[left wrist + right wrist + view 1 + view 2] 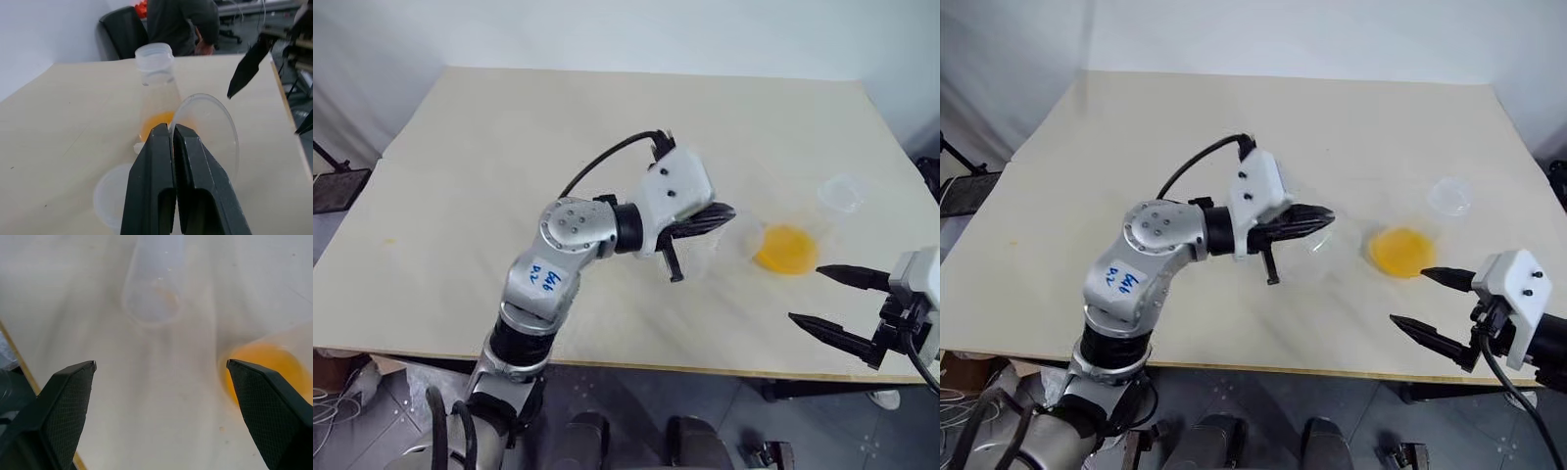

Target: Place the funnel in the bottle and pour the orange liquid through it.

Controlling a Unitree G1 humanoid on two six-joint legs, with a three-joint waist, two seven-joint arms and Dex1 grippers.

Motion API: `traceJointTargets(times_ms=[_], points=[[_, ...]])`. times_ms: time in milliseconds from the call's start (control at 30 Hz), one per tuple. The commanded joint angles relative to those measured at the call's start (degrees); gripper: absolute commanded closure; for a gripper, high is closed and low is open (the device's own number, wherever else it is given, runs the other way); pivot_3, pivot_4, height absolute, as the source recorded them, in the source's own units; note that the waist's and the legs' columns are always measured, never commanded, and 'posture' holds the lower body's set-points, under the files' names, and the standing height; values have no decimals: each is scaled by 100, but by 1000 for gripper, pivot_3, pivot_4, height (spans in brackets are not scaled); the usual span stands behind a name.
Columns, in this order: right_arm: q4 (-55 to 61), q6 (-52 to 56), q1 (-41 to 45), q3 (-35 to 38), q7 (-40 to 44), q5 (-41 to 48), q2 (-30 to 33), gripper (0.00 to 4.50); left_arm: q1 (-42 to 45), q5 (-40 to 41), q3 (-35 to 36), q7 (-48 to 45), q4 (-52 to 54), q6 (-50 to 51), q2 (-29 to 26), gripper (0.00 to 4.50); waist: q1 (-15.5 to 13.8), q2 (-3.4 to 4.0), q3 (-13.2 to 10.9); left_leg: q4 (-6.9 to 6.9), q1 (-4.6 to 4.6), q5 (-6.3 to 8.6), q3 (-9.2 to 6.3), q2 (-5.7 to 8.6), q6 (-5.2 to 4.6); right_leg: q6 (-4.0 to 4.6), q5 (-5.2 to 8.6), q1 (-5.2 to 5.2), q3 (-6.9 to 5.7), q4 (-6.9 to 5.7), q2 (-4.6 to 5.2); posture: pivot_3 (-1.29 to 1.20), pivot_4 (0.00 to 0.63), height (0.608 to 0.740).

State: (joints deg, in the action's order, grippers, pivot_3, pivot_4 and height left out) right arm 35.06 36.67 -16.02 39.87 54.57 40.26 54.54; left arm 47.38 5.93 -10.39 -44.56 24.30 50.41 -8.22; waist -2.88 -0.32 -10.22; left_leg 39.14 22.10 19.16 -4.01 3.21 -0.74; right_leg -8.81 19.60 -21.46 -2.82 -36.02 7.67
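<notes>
My left tool [172,142] is clenched on the thin rim of the funnel [208,125], a small cone of clear, glossy plastic, its two ribbed black fingers [154,186] pressed flat together with only the rim between them. It holds the funnel above the pale, matte desk [489,166], out over the middle of it. Just beyond the funnel stands the flask of orange liquid [785,249], a conical vessel of clear plastic with a wide flat base and a short, broad, threaded neck [154,58]; the liquid lies in it as a shallow, bright, translucent layer. Below the left tool, on the desk, is the round mouth of the second clear bottle [113,197], seen from above as a pale ring. My right tool [832,299] hangs released near the front right edge of the desk, its pointed black fingers [68,401] with cross-hatched pads spread wide and grasping nothing, close to the flask with the liquid. A person in a dark top [183,22] sits beyond the right edge of the desk beside a black chair [122,29].
</notes>
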Motion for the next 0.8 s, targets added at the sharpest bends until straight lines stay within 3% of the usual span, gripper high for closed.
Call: traceJointTargets(times_ms=[33, 233, 367, 500, 800], points=[[-135, -227, 193, -173, 105, -103, 70, 0, 413, 766, 642, 63, 150, 636, 40, 4419, 4, -1, 0, 0, 0, 0, 0, -1, 0, 0, 0, 0, 0, 1, -1, 0, 150, 740], [-256, -367, 418, -458, 111, -223, -13, 0, 1093, 1895, 1657, 153, -168, 1691, -51, 4419, 9, -1, 0, 0, 1, 0, -1, -1, 0, 0, 0, -1, -1, -1, -1, 0, 150, 740], [-280, -415, 475, -545, 89, -232, -43, 0, 1340, 2327, 1941, 311, -421, 2006, -223, 4419, 20, -1, 0, 0, 0, 0, -2, -1, 0, 0, 0, -1, -1, -1, -1, 0, 150, 740], [-233, -413, 664, -616, -29, -80, -181, 0, 1826, 2877, 2079, -237, -1433, 2644, -1165, 4419, 40, 0, 0, 0, 0, -1, -3, 0, 1, 0, 0, -3, -2, -5, -2, 0, 150, 740], [-149, -480, 762, -827, -174, -167, -402, 0, 2364, 3091, 1184, -720, -2585, 2660, -1865, 4419, 128, 0, 0, -1, 0, -1, -14, 5, 2, 0, 0, -5, -1, -11, 1, 0, 150, 740]])
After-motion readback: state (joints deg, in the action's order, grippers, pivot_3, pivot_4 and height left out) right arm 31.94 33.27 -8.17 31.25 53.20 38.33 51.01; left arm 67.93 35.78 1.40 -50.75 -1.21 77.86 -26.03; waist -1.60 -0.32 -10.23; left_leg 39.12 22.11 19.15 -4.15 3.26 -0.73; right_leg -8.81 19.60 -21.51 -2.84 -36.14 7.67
